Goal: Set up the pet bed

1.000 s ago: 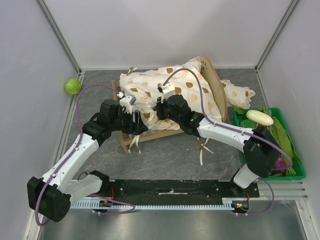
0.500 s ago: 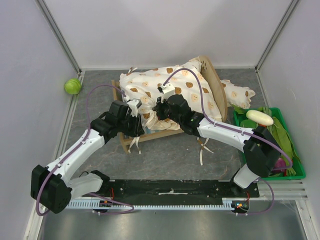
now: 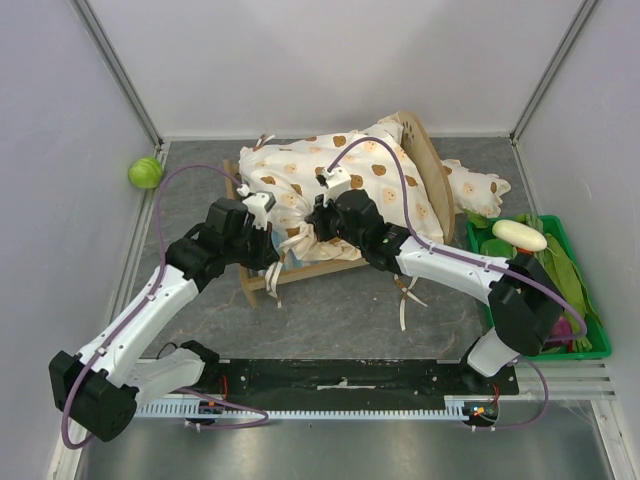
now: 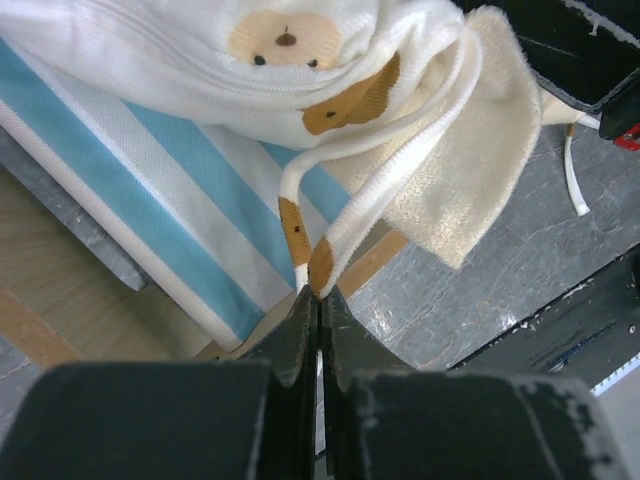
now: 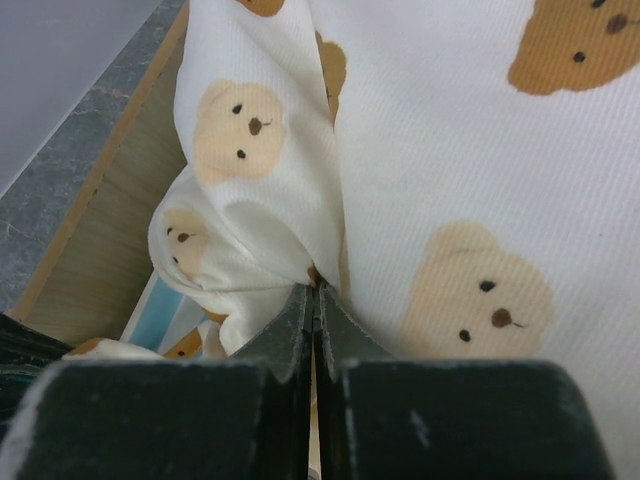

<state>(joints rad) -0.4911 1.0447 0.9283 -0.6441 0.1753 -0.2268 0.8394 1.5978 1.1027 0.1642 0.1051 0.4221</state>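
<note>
The pet bed (image 3: 312,269) lies mid-table, a light-wood frame with its rounded headboard (image 3: 432,168) at the right and its blue-and-white striped base (image 4: 150,190) showing under the cloth. A cream bear-print cushion (image 3: 345,170) is bunched over it. My left gripper (image 3: 272,240) is at the bed's near-left corner, shut (image 4: 318,296) on one of the cushion's thin ties (image 4: 298,215). My right gripper (image 3: 306,222) is close beside it, shut (image 5: 315,288) on a fold of the cushion (image 5: 450,150) above the wooden side rail (image 5: 105,245).
A green ball (image 3: 145,172) rests by the left wall. A small frilled bear-print pillow (image 3: 480,188) lies right of the headboard. A green bin (image 3: 592,325) of vegetables stands at the right edge. White enclosure walls close in three sides.
My left gripper has gone from open to shut, taking hold of the cushion tie at the bed's near-left corner. The right gripper keeps its grip on the cushion fold.
</note>
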